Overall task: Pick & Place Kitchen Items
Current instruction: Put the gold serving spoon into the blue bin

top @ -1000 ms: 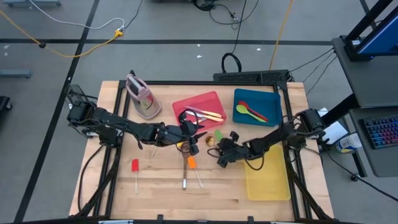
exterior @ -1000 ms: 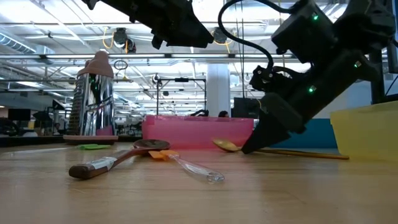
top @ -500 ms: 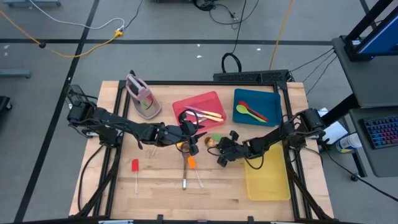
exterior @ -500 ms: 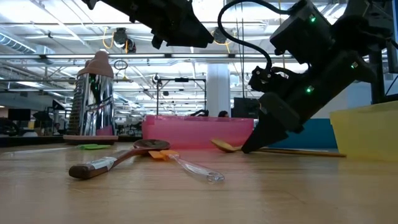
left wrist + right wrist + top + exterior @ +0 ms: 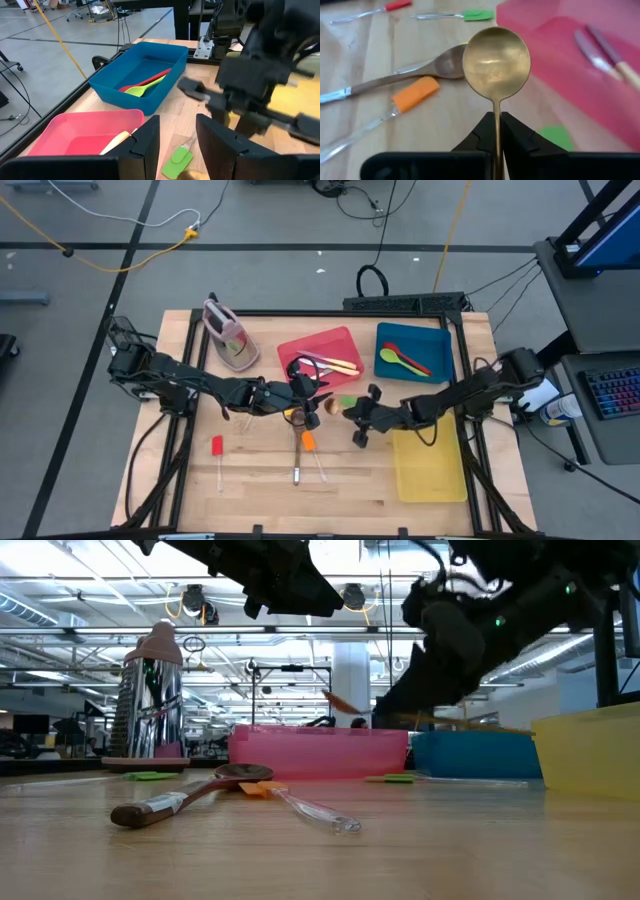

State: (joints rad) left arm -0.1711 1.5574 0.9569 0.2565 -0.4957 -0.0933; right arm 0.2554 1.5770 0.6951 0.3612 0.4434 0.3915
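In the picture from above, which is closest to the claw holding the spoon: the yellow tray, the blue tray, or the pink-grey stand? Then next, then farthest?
From the right gripper:
1. Flat yellow tray, just beside it, at the table's right.
2. Blue tray, at the back right.
3. Bulky pink-grey stand, far across at the back left.

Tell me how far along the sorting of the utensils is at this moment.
Partly done. The red tray holds cream-handled knives, and the blue tray holds a green spoon and a red one. In hand: the right end effector is shut on a gold spoon, lifted off the table. Left: the red spatula, orange spatula, brown spoon and green spatula. The yellow tray looks empty.
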